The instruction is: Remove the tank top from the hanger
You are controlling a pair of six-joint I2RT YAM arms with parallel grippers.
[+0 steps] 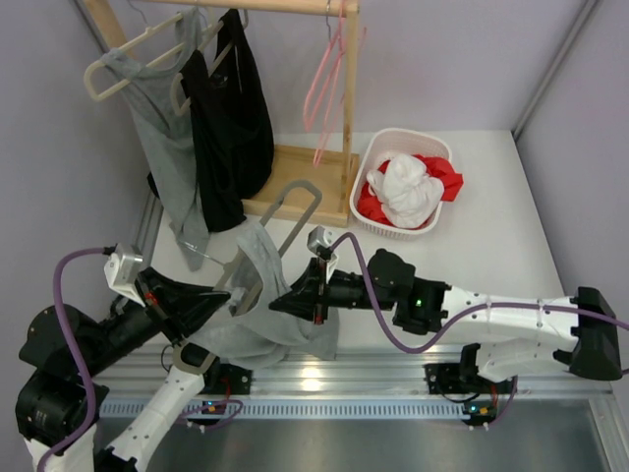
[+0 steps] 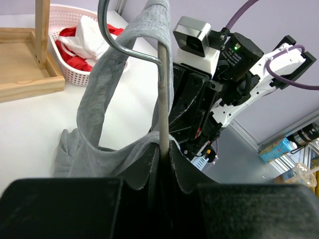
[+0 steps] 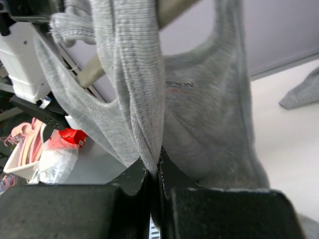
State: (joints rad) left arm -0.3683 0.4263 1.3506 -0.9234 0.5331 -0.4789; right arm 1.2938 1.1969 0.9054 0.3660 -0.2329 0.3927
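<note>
Left end effector (image 2: 162, 158): is clamping shut on a bar of the hanger (image 2: 163, 84), holding it raised off the desk (image 1: 491, 231) so that the garment is hanging free for the other arm.
Right end effector (image 3: 154, 168): is pinching shut on a bunched strap of the tank top (image 3: 199, 129). No gap is showing between the jaws, and the cloth is rising straight out of them.
Hanger position: is sitting off the rack (image 1: 295, 167), between the two arms at the near edge of the desk, with its metal hook (image 2: 107, 35) pointing back toward the left wrist.
Tank top position: is hanging on the hanger. One strap is looping over the bar close beside the hook, and the body is sagging toward the desk's near edge.
Step in hand, as judged: one arm is anchoring the hanger while the other is working the strap off it.
Progress, as judged: partway; both grips are set, but the garment is not yet off.
Next move, as judged: is calling for the arms to draw apart so the strap is sliding past the bar's end.
Risk: the strap is lying where it could snag on the hook, and the knit could stretch under pull.
Surroundings: a grey garment (image 1: 167, 157) and a black garment (image 1: 231, 118) are hanging on the rack; the basket (image 1: 366, 162) is standing well apart.
</note>
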